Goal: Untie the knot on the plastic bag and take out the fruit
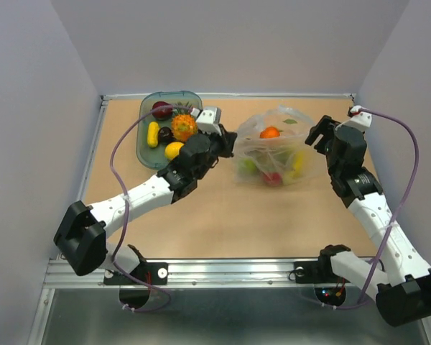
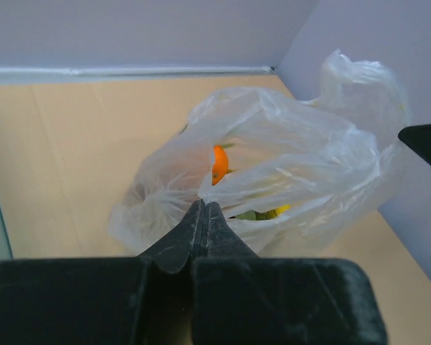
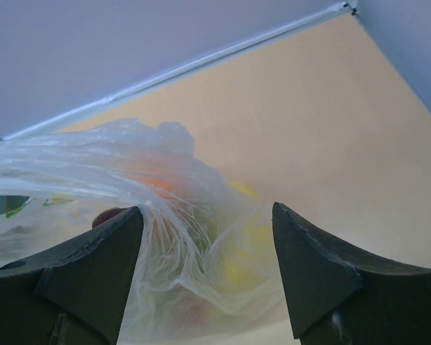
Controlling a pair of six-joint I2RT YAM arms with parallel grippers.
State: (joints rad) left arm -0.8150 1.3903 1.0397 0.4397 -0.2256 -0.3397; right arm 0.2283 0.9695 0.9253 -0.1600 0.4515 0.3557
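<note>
The clear plastic bag [image 1: 273,147] lies on the table right of centre. Inside it I see an orange [image 1: 271,132], a red apple [image 1: 272,177], green pieces [image 1: 248,167] and something yellow [image 1: 296,162]. My left gripper [image 1: 230,141] is shut on a fold of the bag's left edge; in the left wrist view its closed tips [image 2: 203,205] pinch plastic just below the orange [image 2: 219,164]. My right gripper [image 1: 318,134] is open at the bag's right side. In the right wrist view [image 3: 205,212] gathered, stringy plastic [image 3: 165,215] lies between its fingers. I cannot make out a distinct knot.
A green-tinted tray [image 1: 145,144] stands at the back left, close behind my left arm. It holds a pineapple [image 1: 184,126], a lemon [image 1: 174,149] and other fruit. Grey walls enclose the table on three sides; the right wall is close to my right gripper.
</note>
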